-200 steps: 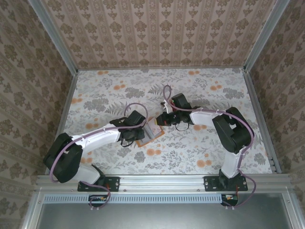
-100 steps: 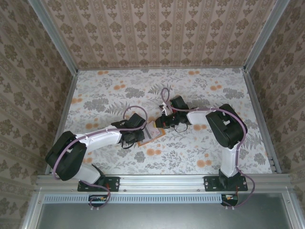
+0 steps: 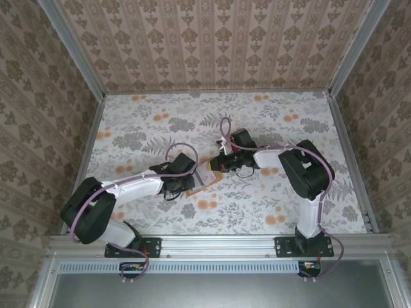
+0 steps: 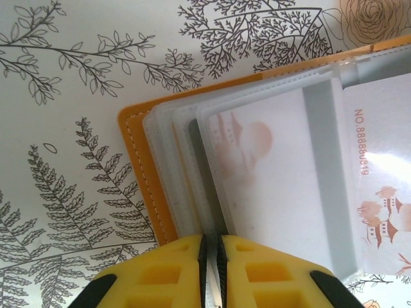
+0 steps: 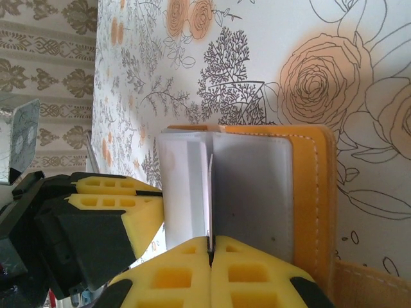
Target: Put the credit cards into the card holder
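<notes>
One orange-tan card holder [image 3: 204, 174], lying open at the middle of the floral counter [image 3: 289, 122]. The left fingers [image 4: 210, 245] are closing on the edge of a clear sleeve [image 4: 186, 173]; the right fingers [image 5: 210, 247] are clenched on a card. One whitish, red-printed credit card [image 4: 276, 167] sits in a sleeve.

From where I'm driving, the card holder [image 3: 204, 178] lies open on the table [image 3: 270, 122], roughly mid-width and a bit nearer the front edge than the back. The left gripper [image 4: 210, 242] is at its left side and the right gripper [image 5: 210, 240] at its far-right side, the left with one of the holder's inner leaves between its pads, the right with a card. A credit card [image 4: 270, 179] sits inside the top leaf of the stack.
</notes>
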